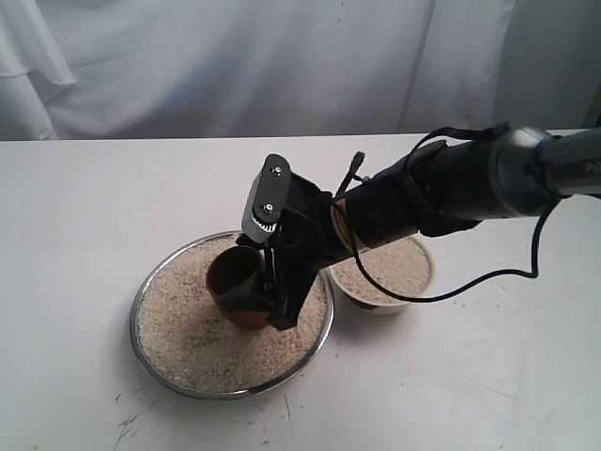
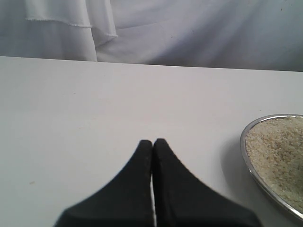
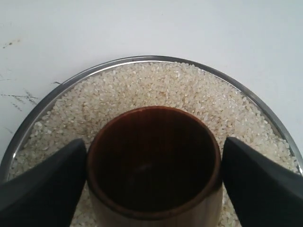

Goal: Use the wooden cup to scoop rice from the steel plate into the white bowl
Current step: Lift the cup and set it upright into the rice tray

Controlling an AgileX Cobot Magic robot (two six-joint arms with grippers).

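Note:
The wide steel plate (image 1: 137,319) holds a bed of rice (image 1: 188,334). The reddish-brown wooden cup (image 1: 235,280) rests on that rice near the plate's middle, and its dark inside shows no grains in the right wrist view. My right gripper (image 1: 259,305) reaches in from the right and is shut on the wooden cup (image 3: 154,165), one finger on each side of it. The white bowl (image 1: 376,303) stands just right of the plate with rice (image 1: 399,268) in it, partly hidden by the arm. My left gripper (image 2: 152,142) is shut with nothing in it, over bare table beside the steel plate (image 2: 244,142).
A white tabletop (image 1: 75,244) surrounds the dishes, with a white cloth backdrop (image 1: 235,66) behind. A black cable (image 1: 488,280) loops from the right arm over the table by the bowl. The left arm is out of the exterior view.

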